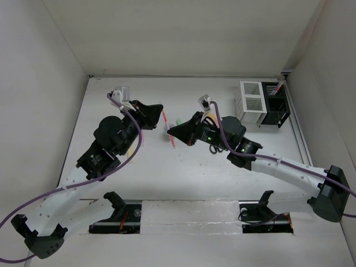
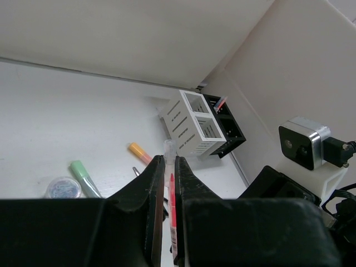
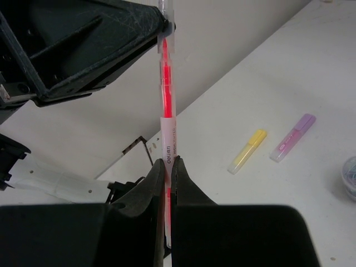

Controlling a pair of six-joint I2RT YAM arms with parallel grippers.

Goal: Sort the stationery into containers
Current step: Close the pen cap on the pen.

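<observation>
White tabletop (image 1: 183,172) lay open along its near edge; the white organizer (image 1: 250,103) and black organizer (image 1: 276,109) stood in the far right corner. Over mid-tabletop, the left tool (image 2: 167,172) and right tool (image 3: 168,169) both pinched the same red pen (image 3: 166,83).

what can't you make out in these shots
- Top view: the inside of the black organizer is too dark to read; only one red tip shows.
- Top view: the green highlighter is too small and sits partly behind the right gripper.
- Left wrist view: the lower end of the red pen is hidden between the fingers of the left gripper.
- Right wrist view: the round container is cut off by the right edge.
</observation>
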